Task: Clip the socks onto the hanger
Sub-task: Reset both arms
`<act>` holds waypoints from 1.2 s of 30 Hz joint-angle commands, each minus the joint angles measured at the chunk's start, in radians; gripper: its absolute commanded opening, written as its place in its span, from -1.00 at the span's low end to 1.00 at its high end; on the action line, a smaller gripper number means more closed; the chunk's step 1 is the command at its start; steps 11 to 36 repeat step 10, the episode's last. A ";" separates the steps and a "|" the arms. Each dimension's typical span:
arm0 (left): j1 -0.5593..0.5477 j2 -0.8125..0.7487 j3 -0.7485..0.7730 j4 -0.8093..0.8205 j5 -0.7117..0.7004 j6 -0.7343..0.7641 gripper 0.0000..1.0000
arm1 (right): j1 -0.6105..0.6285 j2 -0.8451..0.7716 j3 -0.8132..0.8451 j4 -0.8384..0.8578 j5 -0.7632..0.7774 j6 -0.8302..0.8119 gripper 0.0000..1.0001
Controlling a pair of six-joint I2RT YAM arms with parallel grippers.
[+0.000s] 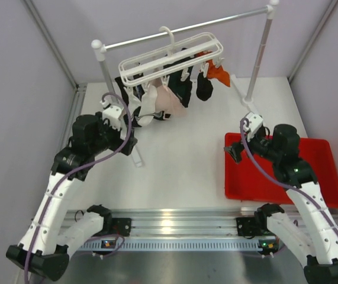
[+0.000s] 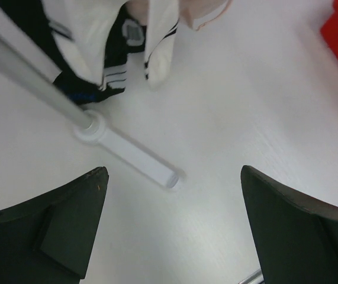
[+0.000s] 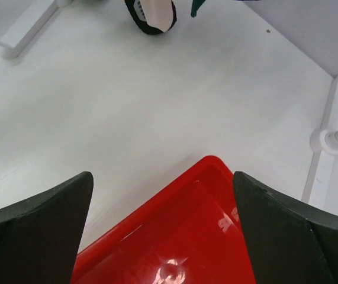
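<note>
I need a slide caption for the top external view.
Socks hang clipped to the white hanger on the grey rail; right arm over a red tray.

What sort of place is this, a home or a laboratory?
Probably a robot laboratory cell: plain walls enclose a white table; the left arm and right arm stand on a metal base rail.
</note>
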 commanded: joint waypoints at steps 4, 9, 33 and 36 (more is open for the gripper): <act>0.079 -0.192 -0.090 -0.067 -0.197 -0.010 0.96 | -0.019 -0.120 -0.057 -0.046 0.043 0.087 0.99; 0.110 -0.254 -0.109 -0.082 -0.177 -0.008 0.96 | -0.027 -0.143 -0.069 -0.035 0.020 0.107 0.99; 0.116 -0.266 -0.103 -0.075 -0.176 -0.014 0.96 | -0.027 -0.151 -0.066 -0.029 0.032 0.113 1.00; 0.116 -0.266 -0.103 -0.075 -0.176 -0.014 0.96 | -0.027 -0.151 -0.066 -0.029 0.032 0.113 1.00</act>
